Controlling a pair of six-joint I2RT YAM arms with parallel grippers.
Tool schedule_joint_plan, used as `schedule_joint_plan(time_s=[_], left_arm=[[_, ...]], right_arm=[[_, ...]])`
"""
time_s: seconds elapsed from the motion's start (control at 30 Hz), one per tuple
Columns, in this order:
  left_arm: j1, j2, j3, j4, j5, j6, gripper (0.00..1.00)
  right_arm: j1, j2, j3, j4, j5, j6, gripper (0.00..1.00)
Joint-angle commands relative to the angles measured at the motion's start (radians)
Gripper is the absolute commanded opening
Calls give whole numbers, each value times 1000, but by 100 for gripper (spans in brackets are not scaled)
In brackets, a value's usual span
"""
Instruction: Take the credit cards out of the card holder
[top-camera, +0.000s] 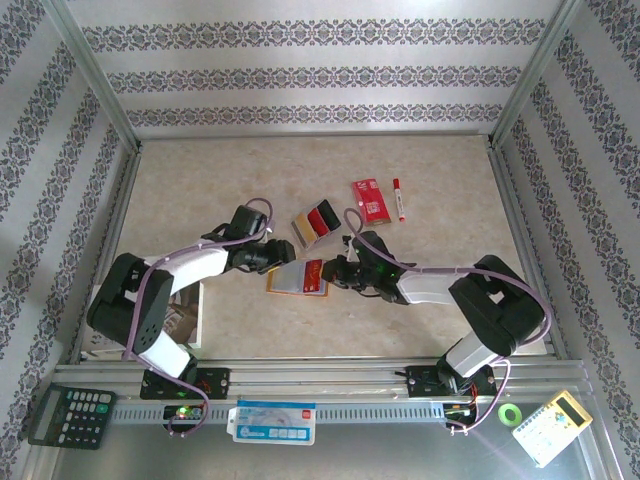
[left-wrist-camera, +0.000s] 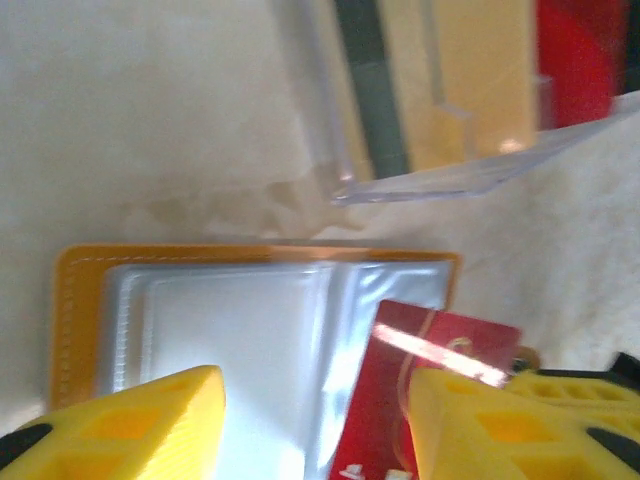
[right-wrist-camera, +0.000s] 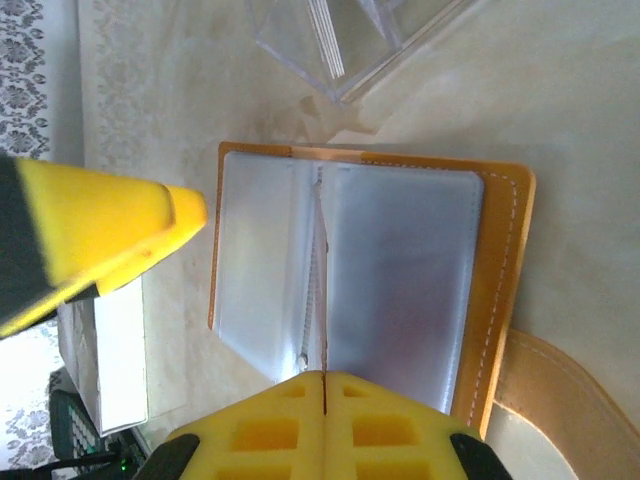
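The orange card holder (top-camera: 285, 280) lies open on the table, its clear pockets (left-wrist-camera: 230, 340) facing up. A red credit card (left-wrist-camera: 420, 390) stands on edge over the holder's right half, seemingly inside a clear pocket leaf. My right gripper (right-wrist-camera: 325, 385) is shut on that card's near edge, which appears there as a thin line (right-wrist-camera: 322, 300). My left gripper (left-wrist-camera: 315, 425) hovers open over the holder (right-wrist-camera: 500, 260), the red card close to its right finger (left-wrist-camera: 500, 420) and nothing gripped. Tan, black and red cards (top-camera: 315, 222) lie in a clear tray (left-wrist-camera: 440, 170) just beyond.
A red packet with white print (top-camera: 370, 200) and a red-capped marker (top-camera: 399, 198) lie at the back right. A white box (top-camera: 185, 315) sits by the left arm. Near the front rail are a black calculator (top-camera: 68, 412), a green tape roll (top-camera: 511, 413) and a yellow calculator (top-camera: 552, 425).
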Motion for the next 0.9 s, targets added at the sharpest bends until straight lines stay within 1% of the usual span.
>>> schedule_joint_plan(time_s=[0.0,0.07,0.17,0.23,0.4,0.47,0.57,0.63,0.7,0.8,0.87], left_arm=[[4,-54,-52,155,79,-81,59],[4,-71,-77,215,124,-119,66],[4,-90,-97,265,161,-160,75],[6,-94,-102,281,188,-168,79],[19,-123,-123,372,279,-201,83],[24,-145,-134,419,313,-236,84],[26,-181,-148,449,339,-260,83],[26,-206,-158,439,345,-254,79],[26,-226,-163,419,344,-242,69],[27,-248,-167,434,363,-242,46],[28,-260,-175,496,381,-266,31]], right_arm=[[-20,-47,-31,86,-55,-26,0],[-29,-62,-35,125,-91,-15,0],[-38,-62,-14,163,-137,13,0],[-41,-50,0,199,-167,43,0],[-54,-10,-4,363,-234,152,0],[-60,6,-11,428,-257,191,0],[-71,22,-30,512,-274,243,0],[-76,23,-41,552,-274,265,0],[-81,19,-44,567,-271,277,0],[-85,17,-39,576,-277,285,0],[-90,14,-37,587,-277,293,0]])
